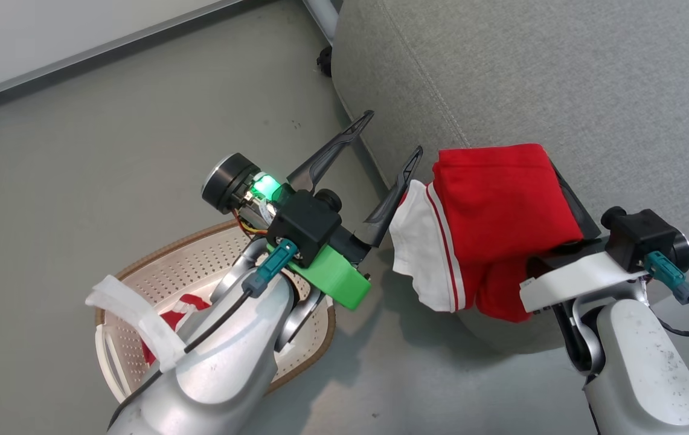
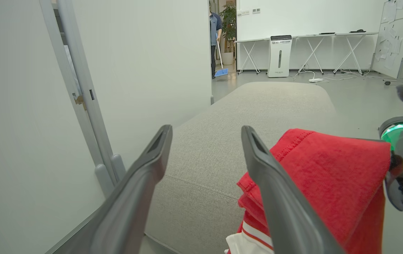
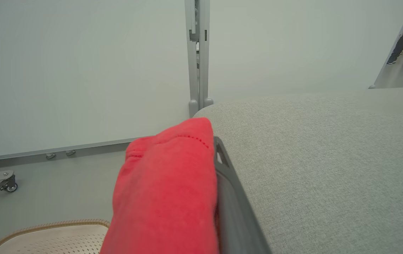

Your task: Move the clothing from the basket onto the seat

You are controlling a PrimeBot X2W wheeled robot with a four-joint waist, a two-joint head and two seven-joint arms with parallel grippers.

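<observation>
A red garment with white panels and stripe trim [image 1: 501,217] hangs draped over my right gripper [image 3: 212,145], which is shut on it at the front corner of the grey seat [image 1: 531,72]. Fabric hides most of the right fingers; one dark finger [image 3: 229,197] shows beside the cloth. My left gripper [image 1: 392,134] is open with nothing in it, just left of the garment and over the seat's edge. The cream perforated basket [image 1: 157,249] sits on the floor below my left arm, and another piece of red and white clothing [image 1: 190,305] lies inside it.
White partition panels [image 2: 144,63] with a grey post [image 3: 197,53] stand close behind the seat's end. Grey floor [image 1: 108,139] lies left of the seat. Far back, a person with a blue dustpan [image 2: 216,31] stands in a doorway, near folding tables and a white appliance [image 2: 279,55].
</observation>
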